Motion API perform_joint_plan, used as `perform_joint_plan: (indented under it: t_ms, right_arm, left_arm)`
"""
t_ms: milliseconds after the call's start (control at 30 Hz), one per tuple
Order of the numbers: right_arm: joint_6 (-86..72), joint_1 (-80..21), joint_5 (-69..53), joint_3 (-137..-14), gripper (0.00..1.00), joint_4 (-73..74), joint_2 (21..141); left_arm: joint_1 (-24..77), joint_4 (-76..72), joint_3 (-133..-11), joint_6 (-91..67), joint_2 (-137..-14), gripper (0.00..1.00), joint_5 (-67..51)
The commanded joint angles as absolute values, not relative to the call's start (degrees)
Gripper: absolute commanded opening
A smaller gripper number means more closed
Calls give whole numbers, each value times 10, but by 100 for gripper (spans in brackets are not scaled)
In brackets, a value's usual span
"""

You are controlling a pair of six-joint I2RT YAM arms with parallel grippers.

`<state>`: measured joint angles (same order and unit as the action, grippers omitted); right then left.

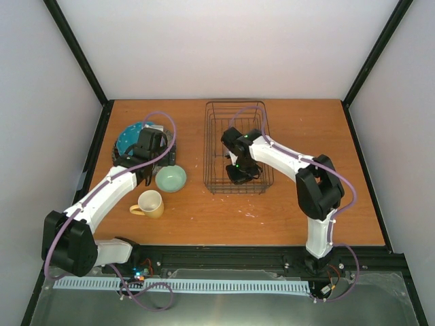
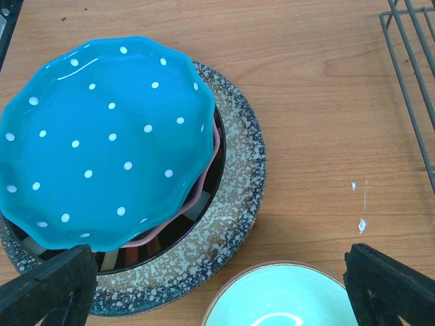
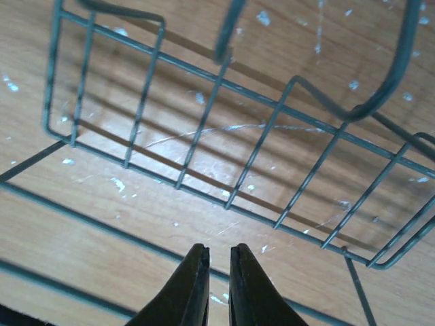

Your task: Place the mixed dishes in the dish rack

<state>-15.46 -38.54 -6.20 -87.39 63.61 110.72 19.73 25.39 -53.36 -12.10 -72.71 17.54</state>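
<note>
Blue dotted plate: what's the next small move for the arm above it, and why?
Probably lower the left arm, jaws open, toward the rim of the blue dotted plate: it lies topmost, over the pink plate and grey speckled plate.

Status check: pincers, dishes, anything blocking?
Left pincer open over blue plate. Right pincer shut, empty, inside rack. Bowl and mug on table; no blockage seen.

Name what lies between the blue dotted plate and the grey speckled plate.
The pink-red dotted plate, stacked between them; only its rim shows, in the left wrist view.
</note>
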Motion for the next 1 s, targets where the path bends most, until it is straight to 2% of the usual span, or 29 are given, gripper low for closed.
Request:
perform_joint_plan:
  t_ms: [0,333,433,533,700,833,967]
  right_arm:
    - [-171,-400,-82,-869,12,650,1078]
    - [-184,-405,-73,-886,15,669,1058]
    - [-186,-405,-42,-913,22,678,1049]
    - [-187,-405,21,-958,34,692,1035]
    - [-171,-405,113,-1048,38,714,1014]
    - [-126,-423,91,-1076,43,681,997]
    - [-95,-472,51,-1109,45,677,1030]
  left_arm:
    - [198,257,-534,-132,-710,100,181]
    - [182,272,-542,-156,-699,100,175]
    - [138,283,-548,-169,-696,100,129]
    - [102,299,-551,-171,-690,100,107]
    - [74,333,-553,-167,-682,100,109]
    - [49,344,-542,-177,-666,100,96]
    - [21,349,-529,-178,-646,100,70]
